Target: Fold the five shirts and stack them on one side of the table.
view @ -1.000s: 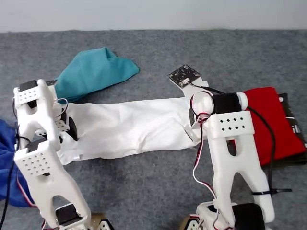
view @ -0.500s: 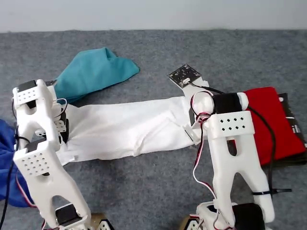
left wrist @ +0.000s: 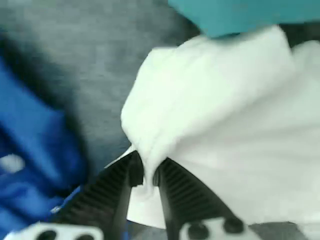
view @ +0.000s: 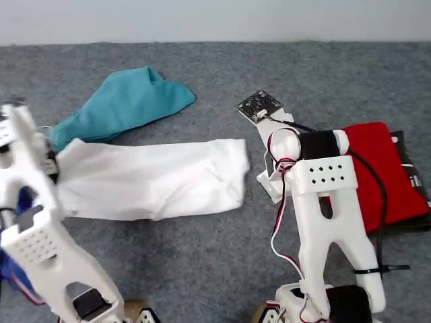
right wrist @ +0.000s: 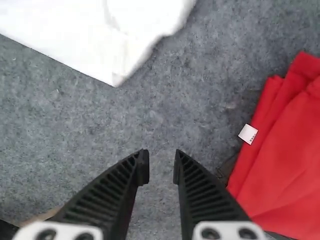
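Observation:
A long white shirt [view: 155, 178] lies flat across the middle of the grey mat. At the shirt's left end my left gripper [view: 54, 165] is shut on a bunched fold of it, the white shirt [left wrist: 225, 125] pinched in the left gripper [left wrist: 147, 175]. My right gripper [view: 269, 185] hovers just right of the shirt's other end. The right gripper [right wrist: 160, 167] is open with a narrow gap over bare mat, and the white shirt [right wrist: 100, 35] lies ahead of it. A folded red shirt [view: 380, 168] lies at the right.
A crumpled teal shirt [view: 128, 101] lies behind the white one, touching its left end. A blue shirt [left wrist: 30, 150] sits heaped at the mat's left edge beside my left arm. The red shirt [right wrist: 285, 150] rests on something black [view: 412, 171].
My left arm swung left, dragging the white shirt with it. The shirt's right end slid out from beside the right gripper. The right arm kept still.

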